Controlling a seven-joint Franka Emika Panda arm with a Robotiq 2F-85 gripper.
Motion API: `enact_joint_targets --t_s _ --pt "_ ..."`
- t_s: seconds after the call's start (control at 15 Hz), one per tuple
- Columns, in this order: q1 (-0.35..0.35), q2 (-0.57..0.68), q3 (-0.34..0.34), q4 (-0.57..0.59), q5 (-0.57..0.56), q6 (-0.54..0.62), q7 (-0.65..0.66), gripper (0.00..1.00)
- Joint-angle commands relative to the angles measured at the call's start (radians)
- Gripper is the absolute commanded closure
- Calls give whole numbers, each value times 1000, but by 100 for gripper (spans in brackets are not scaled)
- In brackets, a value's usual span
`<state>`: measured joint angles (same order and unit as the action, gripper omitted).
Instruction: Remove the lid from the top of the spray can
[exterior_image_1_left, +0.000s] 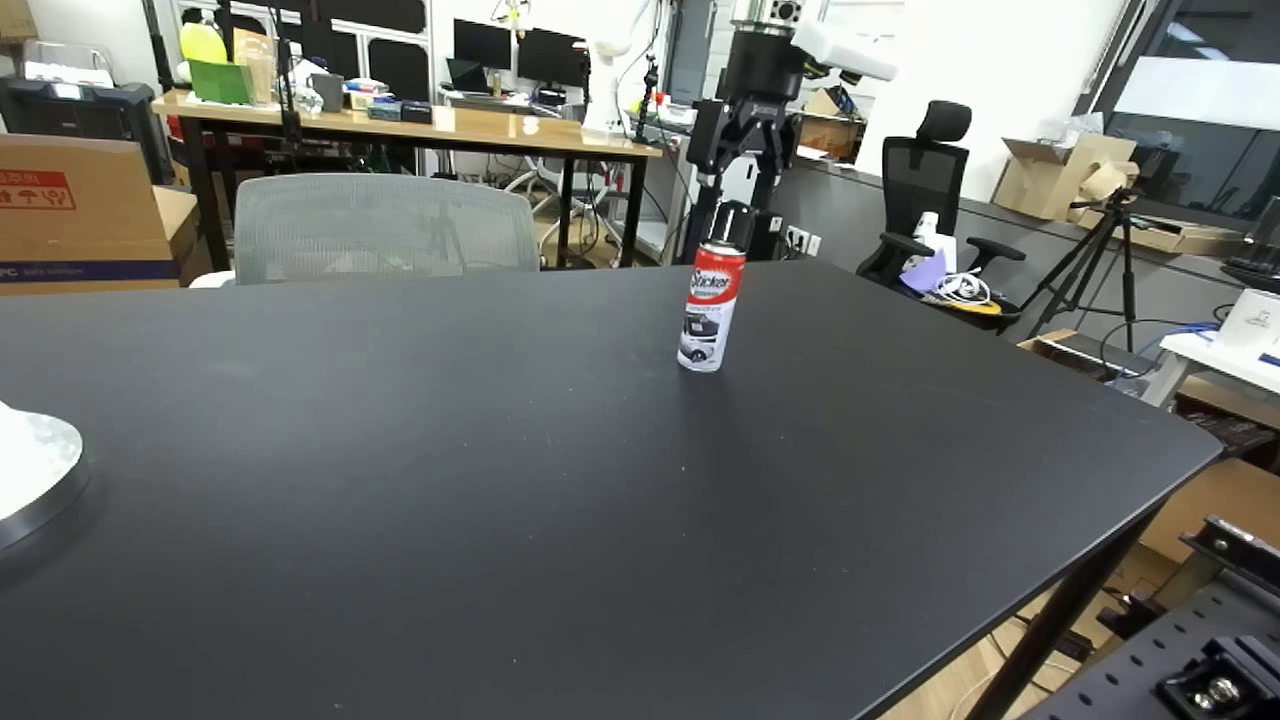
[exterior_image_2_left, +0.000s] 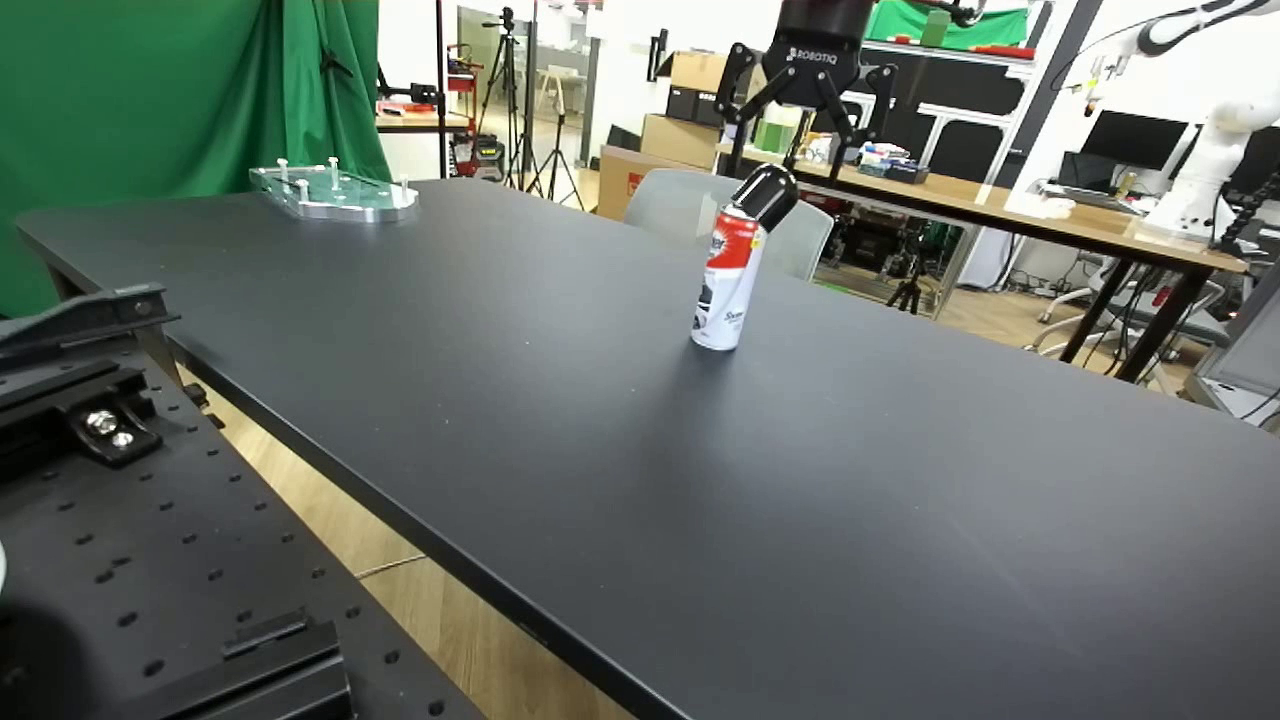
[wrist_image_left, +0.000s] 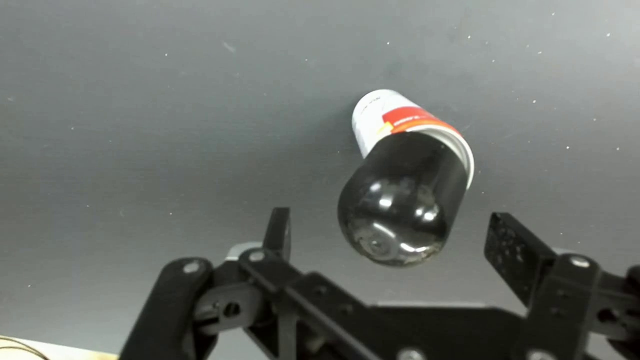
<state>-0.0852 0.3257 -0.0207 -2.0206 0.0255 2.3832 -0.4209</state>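
Note:
The spray can (exterior_image_1_left: 706, 310) stands on the dark table, red at the top and white below with a car picture; it also shows in another exterior view (exterior_image_2_left: 728, 285) and the wrist view (wrist_image_left: 375, 112). The glossy black lid (exterior_image_2_left: 767, 196) sits tilted and off-centre on the can's top, leaning to one side. In the wrist view the lid (wrist_image_left: 400, 200) leaves part of the can's pale rim bare. My gripper (exterior_image_2_left: 787, 162) is open and empty, pointing down just above the lid. In the wrist view its fingers (wrist_image_left: 392, 240) are on either side of the lid's dome, apart from it.
The dark table (exterior_image_1_left: 450, 480) carries a clear plate with white pegs (exterior_image_2_left: 335, 195) at a far corner. A white round object (exterior_image_1_left: 35, 465) is at an edge of an exterior view. A grey chair (exterior_image_1_left: 385, 225) stands behind the table. A perforated black mounting plate (exterior_image_2_left: 190, 560) is alongside.

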Motion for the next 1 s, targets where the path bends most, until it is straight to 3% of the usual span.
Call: enact_joint_targets --t_s 0.0,0.07,0.13,0.47,0.53,0.93 --pt "-29 15 29 37 34 -43 -29 0" --pt "-35 16 36 39 47 -55 -43 25" --pt "-38 16 39 40 53 -65 -50 26" --pt "-51 8 45 44 84 -109 -77 62" --pt "-52 4 44 43 86 -109 -79 66" --pt "-48 -43 41 20 82 -96 -83 66"
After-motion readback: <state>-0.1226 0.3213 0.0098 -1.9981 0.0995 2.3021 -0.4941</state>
